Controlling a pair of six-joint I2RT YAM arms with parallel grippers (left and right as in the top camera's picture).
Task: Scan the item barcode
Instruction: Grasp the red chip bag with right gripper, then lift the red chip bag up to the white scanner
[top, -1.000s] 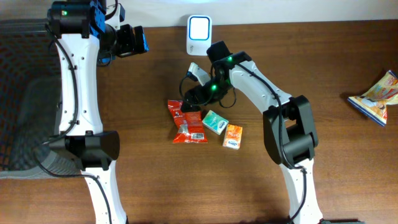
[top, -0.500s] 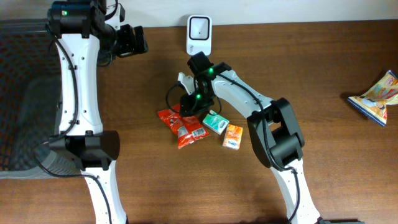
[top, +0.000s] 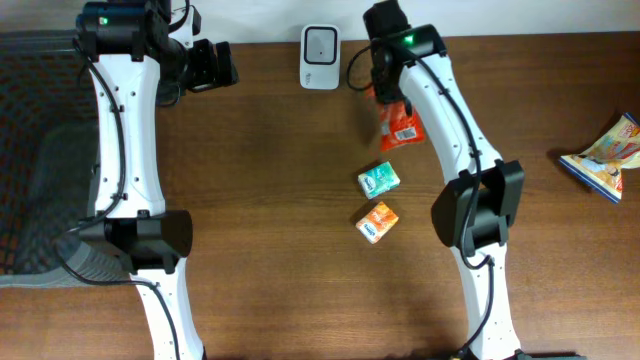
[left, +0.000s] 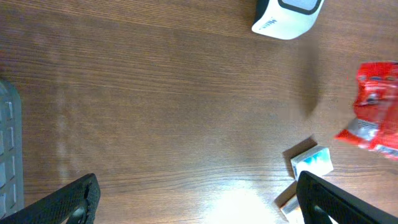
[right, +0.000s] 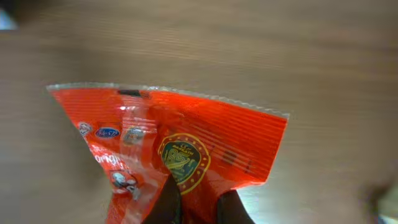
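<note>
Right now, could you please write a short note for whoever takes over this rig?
Left gripper: open, holding nothing, away from the items.
Right gripper: shut on the red packet, near the scanner.
Green box and orange box lie on the table.
Done: packet gripped.
Left: present its barcode to the scanner.

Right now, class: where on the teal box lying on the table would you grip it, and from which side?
I would grip the teal box across its narrower width, coming straight down from above. It lies flat and slightly askew, so turn the jaws to match; the orange box lies apart, leaving room.
</note>
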